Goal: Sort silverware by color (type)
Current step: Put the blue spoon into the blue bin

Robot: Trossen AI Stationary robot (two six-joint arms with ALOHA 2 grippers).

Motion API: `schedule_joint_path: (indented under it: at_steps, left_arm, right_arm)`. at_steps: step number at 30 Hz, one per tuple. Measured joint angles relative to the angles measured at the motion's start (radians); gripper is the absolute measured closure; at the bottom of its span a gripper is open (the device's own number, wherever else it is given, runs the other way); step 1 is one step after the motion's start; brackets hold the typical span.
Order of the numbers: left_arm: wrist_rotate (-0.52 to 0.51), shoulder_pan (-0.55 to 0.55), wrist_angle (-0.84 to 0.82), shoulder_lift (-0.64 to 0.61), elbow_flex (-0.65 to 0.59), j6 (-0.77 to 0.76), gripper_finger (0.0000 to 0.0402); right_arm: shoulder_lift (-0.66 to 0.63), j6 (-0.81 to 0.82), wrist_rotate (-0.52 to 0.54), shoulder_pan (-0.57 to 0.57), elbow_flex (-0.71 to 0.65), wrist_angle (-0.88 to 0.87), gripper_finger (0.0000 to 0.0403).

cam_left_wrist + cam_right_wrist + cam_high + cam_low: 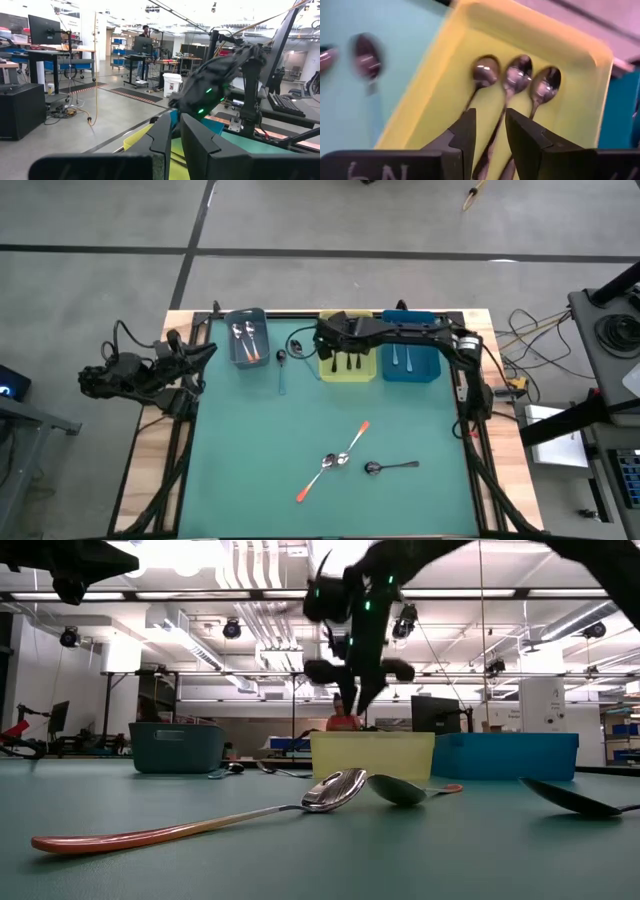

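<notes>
Right gripper point(489, 131) hangs part-open and empty over the yellow plastic tray point(368, 372) with three dark-handled metal spoons point(512, 82) inside, so next it likely fetches a spoon point(390, 467) lying on the green table point(250, 450).

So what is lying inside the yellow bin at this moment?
The yellow bin holds three dark-handled spoons lying side by side, bowls toward one end. The right hand, open, hangs just above them and covers the lower part of their handles.
</notes>
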Motion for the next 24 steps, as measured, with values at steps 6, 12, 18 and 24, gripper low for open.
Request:
schedule_joint_path:
  at_steps: [6,12,18,24]
  left_arm:
    - [0.000,0.000,0.001,0.000,0.000,0.000,0.0377]
    - [0.000,0.000,0.004,0.000,0.000,-0.011,0.0377]
    - [0.000,0.000,0.006,0.000,0.000,-0.015,0.0377]
    - [0.000,0.000,0.006,0.000,0.000,-0.015,0.0377]
  right_arm:
    - [-0.089,-0.231,-0.028,0.107,0.000,-0.008,0.0316]
    - [-0.124,-0.415,-0.106,0.238,0.000,-0.015,0.0331]
    - [-0.120,-0.514,-0.226,0.370,-0.005,-0.022,0.0337]
    - [-0.114,-0.443,-0.380,0.496,-0.024,-0.025,0.0337]
